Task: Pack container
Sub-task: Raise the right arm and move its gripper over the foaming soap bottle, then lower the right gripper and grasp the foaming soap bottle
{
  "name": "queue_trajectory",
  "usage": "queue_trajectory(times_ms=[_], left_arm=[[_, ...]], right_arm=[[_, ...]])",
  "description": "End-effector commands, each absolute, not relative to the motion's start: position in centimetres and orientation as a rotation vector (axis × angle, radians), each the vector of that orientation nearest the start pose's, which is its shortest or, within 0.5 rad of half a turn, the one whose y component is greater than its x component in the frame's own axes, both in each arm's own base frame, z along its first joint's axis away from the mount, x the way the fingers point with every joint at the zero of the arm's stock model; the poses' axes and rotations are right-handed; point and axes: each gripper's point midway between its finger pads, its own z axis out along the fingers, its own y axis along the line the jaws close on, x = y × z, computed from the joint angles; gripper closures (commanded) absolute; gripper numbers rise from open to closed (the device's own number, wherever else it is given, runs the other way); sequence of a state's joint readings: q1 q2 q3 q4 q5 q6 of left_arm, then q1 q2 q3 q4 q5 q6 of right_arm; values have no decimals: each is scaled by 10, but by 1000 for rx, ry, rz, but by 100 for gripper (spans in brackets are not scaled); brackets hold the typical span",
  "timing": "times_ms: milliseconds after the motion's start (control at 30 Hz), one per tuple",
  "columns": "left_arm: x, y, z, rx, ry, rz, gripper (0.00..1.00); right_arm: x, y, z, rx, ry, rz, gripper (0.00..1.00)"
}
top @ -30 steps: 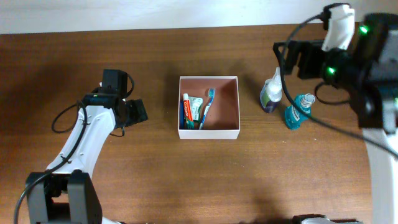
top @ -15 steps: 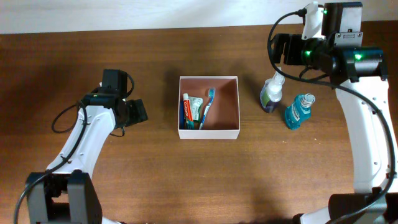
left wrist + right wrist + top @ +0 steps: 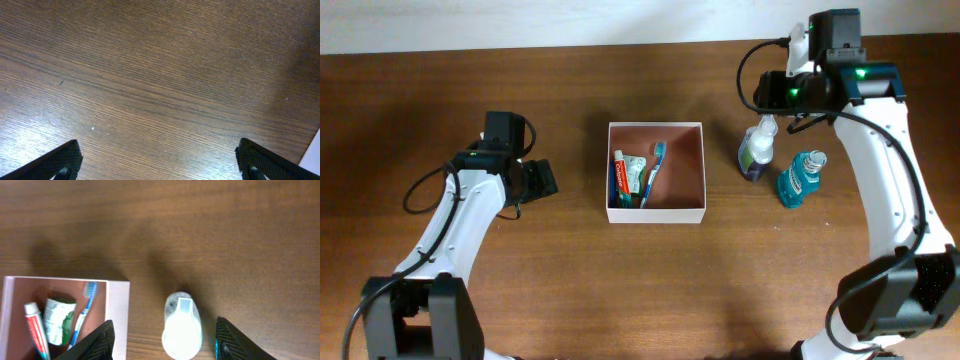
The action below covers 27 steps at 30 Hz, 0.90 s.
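White-capped bottle sits below my right fingers, not yet between them; I'd centre, lower, then close. Left fingers wide.

Overhead, I see the dark brown wooden table evenly, fairly brightly lit, soft shadows pooling near its left and front edges. My left wrist view has a pale sheen lower left, dimmer upper right. My right wrist view is soft, hazy shadows beyond the white-capped plastic bottle.
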State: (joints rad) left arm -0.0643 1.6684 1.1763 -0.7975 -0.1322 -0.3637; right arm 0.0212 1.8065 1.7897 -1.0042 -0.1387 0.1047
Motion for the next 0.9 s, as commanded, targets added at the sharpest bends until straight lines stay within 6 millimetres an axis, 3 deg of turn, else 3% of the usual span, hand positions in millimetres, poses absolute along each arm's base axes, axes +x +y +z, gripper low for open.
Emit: queue_trajectory(times_ms=[0,133,300,433,667,867], left_arm=[[359,1,76,-457,2807,110,1],[359,1,76,-457,2807,110,0],[359,1,76,-457,2807,110,1],[359,1,76,-458,2806,110,1],[359,1,76,-458,2806,111,1],[359,1,76,-457,2807,110,1]], right_arm=[[455,25,215,74,2605,145,43],[453,15,201,97,2652,66,43],[450,17,181,94,2712,64,42],[448,24,163,73,2763,65,36],[446,36,149,39,2803,67,36],[440,34,140,44,2848,56,40]])
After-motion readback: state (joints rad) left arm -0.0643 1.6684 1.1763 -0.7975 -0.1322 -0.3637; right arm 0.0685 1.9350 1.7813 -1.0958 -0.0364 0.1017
